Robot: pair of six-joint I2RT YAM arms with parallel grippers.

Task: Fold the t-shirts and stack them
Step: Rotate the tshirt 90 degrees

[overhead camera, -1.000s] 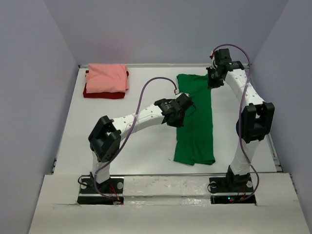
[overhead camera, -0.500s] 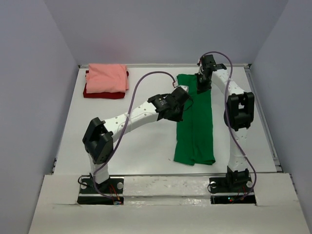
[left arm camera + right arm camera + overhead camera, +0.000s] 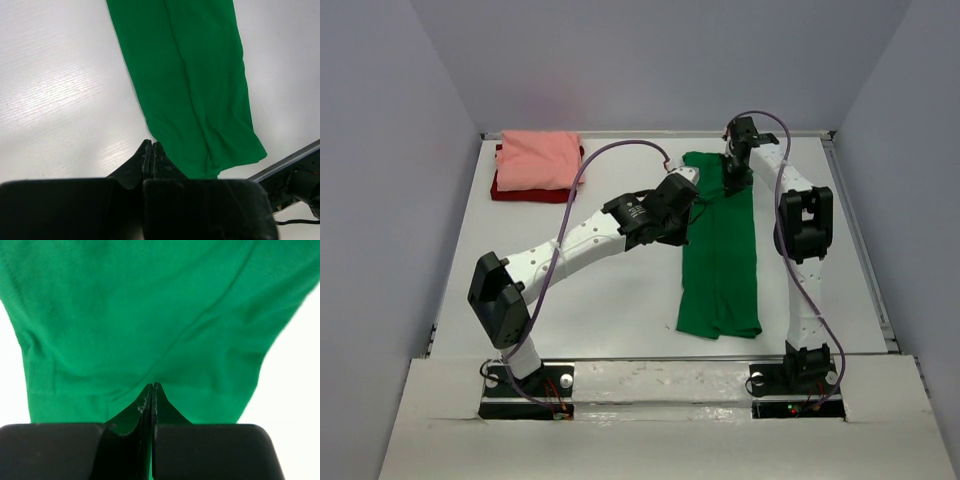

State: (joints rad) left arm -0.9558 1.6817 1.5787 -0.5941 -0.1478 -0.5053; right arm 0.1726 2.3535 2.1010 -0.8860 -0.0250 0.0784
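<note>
Top external view, contents of the white table (image 3: 610, 310).

Item 1: bright green t-shirt (image 3: 720, 260). It lay flat as a long narrow band, folded lengthwise, right of centre. It ran from the far edge of the table toward the near edge. The left edge ran nearly straight; the near end was squared off.

Item 2: salmon pink t-shirt (image 3: 538, 158), folded, resting on top of item 3.

Item 3: dark red t-shirt (image 3: 530, 193), folded, showing only as a rim under the pink one. The two made a stack in the far left corner, well apart from the green shirt and from both arms.

Left gripper (image 3: 151, 148): jaws closed, fingers pressed together, nothing between them. In the left wrist view the tips stood at the left long edge of the green band. The cloth ran away from them to its hem beside the front rail (image 3: 285, 165). Contact with the cloth could not be told. From above, the left arm reached diagonally across the table to that edge.

Right gripper (image 3: 151, 389): jaws closed, fingers together. Green cloth filled the right wrist view, with creases running out from where the tips met it. Whether a pinch of cloth was caught could not be told. From above, this gripper was at the far end of the green shirt.
</note>
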